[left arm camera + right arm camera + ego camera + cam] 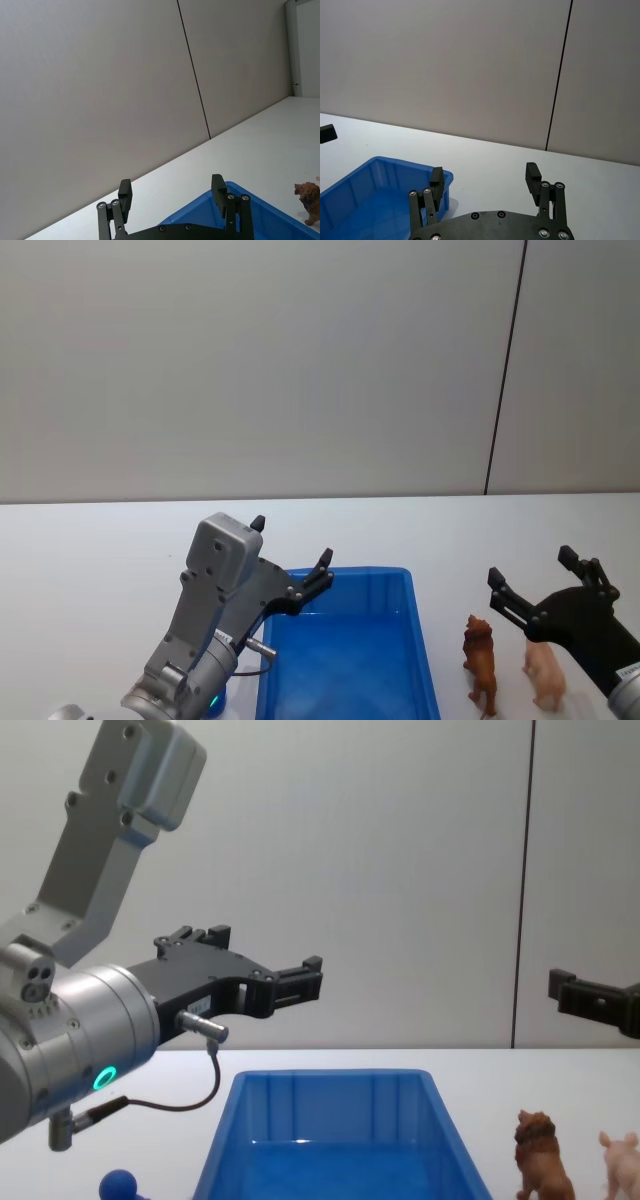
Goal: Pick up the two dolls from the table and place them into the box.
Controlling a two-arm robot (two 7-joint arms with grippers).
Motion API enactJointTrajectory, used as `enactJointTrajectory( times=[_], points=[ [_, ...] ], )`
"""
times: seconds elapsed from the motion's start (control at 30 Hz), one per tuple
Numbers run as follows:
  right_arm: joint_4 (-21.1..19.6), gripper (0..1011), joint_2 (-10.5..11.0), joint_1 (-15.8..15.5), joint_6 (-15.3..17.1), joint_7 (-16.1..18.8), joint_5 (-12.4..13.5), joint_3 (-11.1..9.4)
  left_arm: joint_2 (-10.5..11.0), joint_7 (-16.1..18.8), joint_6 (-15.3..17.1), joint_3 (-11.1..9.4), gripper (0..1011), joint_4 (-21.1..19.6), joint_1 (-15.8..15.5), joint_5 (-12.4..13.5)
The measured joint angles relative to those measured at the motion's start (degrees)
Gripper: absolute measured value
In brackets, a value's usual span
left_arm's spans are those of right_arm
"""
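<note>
Table (100,540), blue box (370,592), brown lion (481,660), pink doll (545,670), left claw (291,540) and right claw (531,564) open

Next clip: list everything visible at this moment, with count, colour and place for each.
box: one, bright blue, on the table in front of the robot.
lion doll: one, brown, standing on the table just right of the box.
pink doll: one, pale pink, standing right of the lion doll.
small ball: one, blue, low down left of the box.
table: one, white, under everything.
wall: one, grey, behind the table, with a dark vertical seam.
left end effector: one, black, open, in the air over the box's left side.
right end effector: one, black, open, in the air above the two dolls.
</note>
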State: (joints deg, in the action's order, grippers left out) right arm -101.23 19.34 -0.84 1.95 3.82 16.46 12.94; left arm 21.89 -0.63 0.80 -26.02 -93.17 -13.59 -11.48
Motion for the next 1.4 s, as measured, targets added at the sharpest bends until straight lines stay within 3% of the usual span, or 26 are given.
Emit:
enactJointTrajectory(
  times=[1.4],
  points=[
    [0.0, 1001, 0.1, 0.0, 0.1, 0.0, 0.0, -0.1, 0.0, 0.0, 0.0, 0.0, 1002, 0.0, 0.0, 0.0]
  ],
)
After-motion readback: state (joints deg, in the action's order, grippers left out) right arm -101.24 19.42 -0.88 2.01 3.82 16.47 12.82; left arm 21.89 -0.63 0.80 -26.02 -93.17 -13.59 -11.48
